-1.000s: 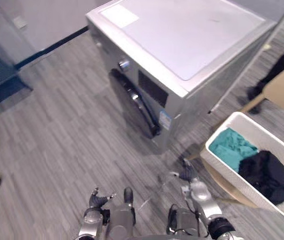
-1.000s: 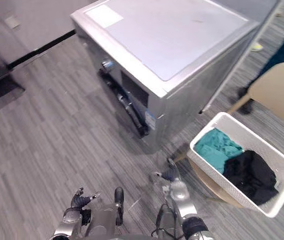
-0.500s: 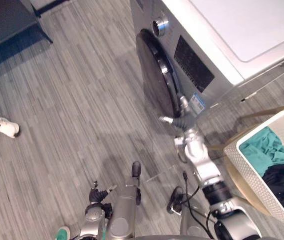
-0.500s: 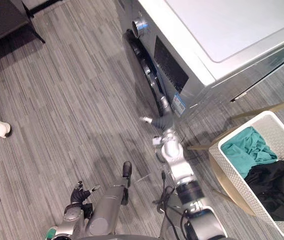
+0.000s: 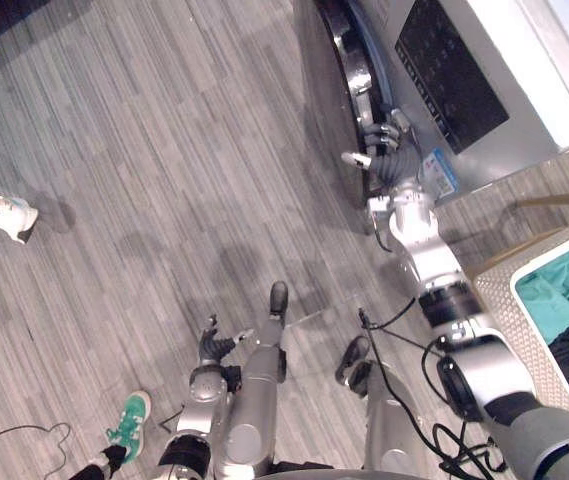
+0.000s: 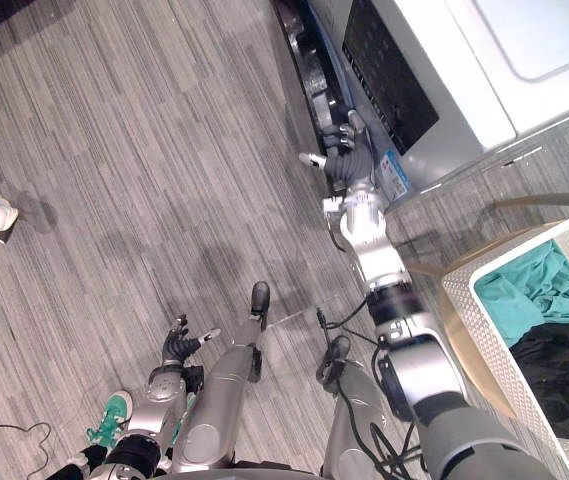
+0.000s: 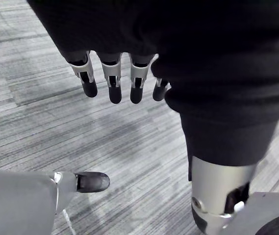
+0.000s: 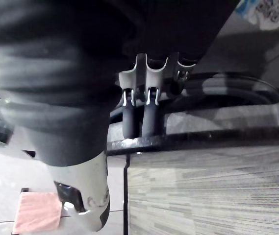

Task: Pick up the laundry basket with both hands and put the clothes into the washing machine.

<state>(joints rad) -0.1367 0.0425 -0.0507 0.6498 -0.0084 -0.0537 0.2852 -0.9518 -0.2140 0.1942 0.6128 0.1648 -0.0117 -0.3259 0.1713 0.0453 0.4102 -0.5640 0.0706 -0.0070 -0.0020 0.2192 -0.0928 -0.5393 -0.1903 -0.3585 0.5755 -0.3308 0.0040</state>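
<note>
Door comes first, judging by where things sit. The right robot hand (image 5: 389,160) is up against the round dark door (image 5: 349,70) on the front of the washing machine (image 5: 484,60). In the right wrist view its fingers (image 8: 141,120) look fairly straight, with the dark tips on the door's rim and not closed round anything. I can't tell if the tips are hooked behind the edge, or if the door is latched or already open a crack.

The left robot hand (image 5: 219,345) hangs low over the floor, fingers (image 7: 114,88) loose and holding nothing.

The laundry basket (image 6: 484,350) is off to the robot's right on a tan seat (image 5: 494,265), well apart from both hands. The clothes (image 6: 539,295), teal and black, are inside it.

How I'd do this step:
- Get the fingertips properly behind the rim or into the handle recess before pulling, since a flat press will just slide off.
- Pull along the door's swing arc, not straight back, or the fingers will pop loose.
- Swing it wide enough that it won't drift shut while the basket is being fetched.
- Keep the left arm clear of the door's path.

The basket needs both hands, so that grab has to wait until the door stays open.
</note>
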